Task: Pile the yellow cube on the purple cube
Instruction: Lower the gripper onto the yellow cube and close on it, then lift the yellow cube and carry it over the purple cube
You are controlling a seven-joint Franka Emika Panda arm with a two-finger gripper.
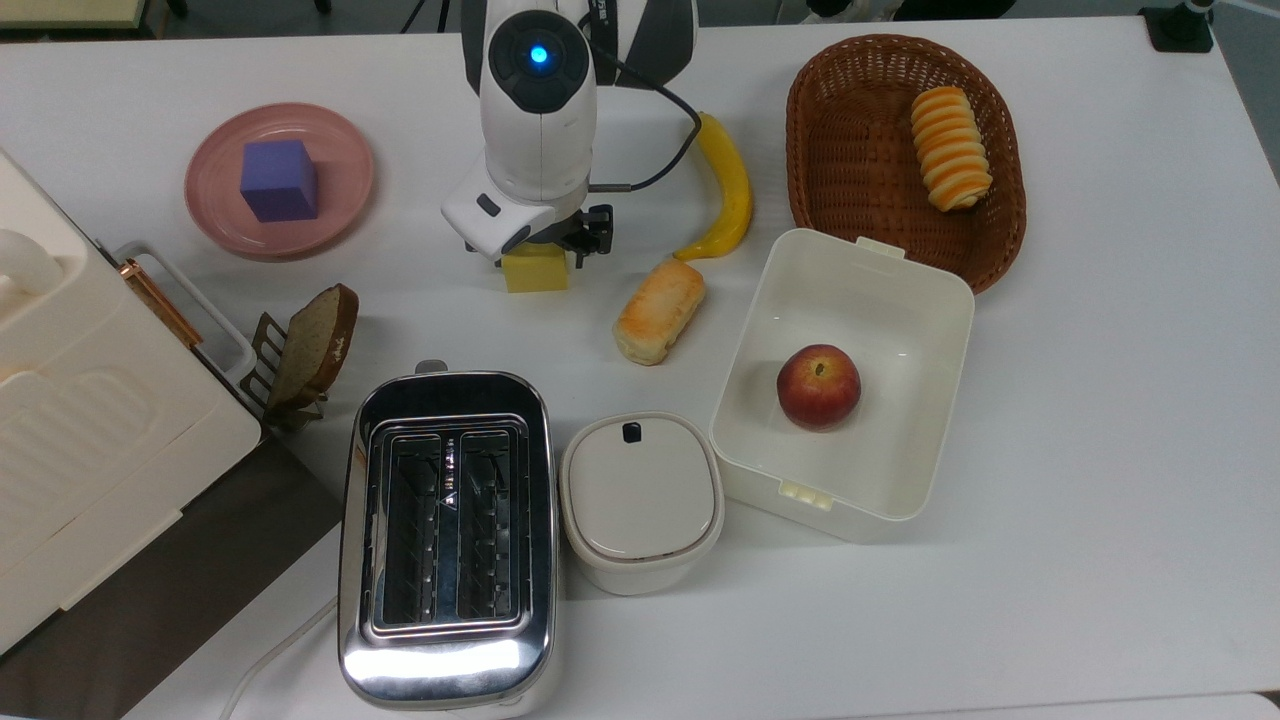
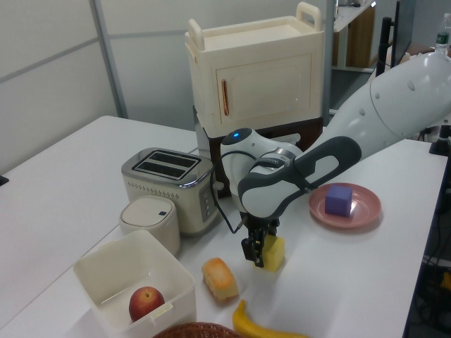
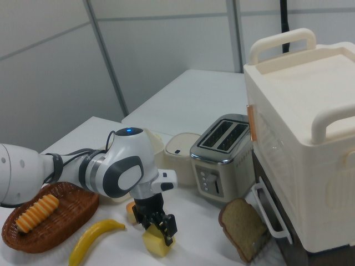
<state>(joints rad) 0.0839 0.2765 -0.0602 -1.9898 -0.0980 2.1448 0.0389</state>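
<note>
White table (image 1: 1100,400) carrying all. Gripper (image 2: 258,251) sitting directly over yellow cube (image 1: 535,272), fingers straddling it; pinching or not, cannot tell. Purple cube (image 1: 279,180) waiting on pink plate (image 1: 345,170), well apart toward top view's left.

A white worktop (image 2: 56,162) stands before pale grey panelled walls (image 3: 166,50), with a second white table (image 3: 194,94) behind.

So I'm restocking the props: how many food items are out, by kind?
Banana: 1
Apple: 1
Bread slice: 1
Bread rolls: 2, one on the table, one in the basket
Total: 5
</note>
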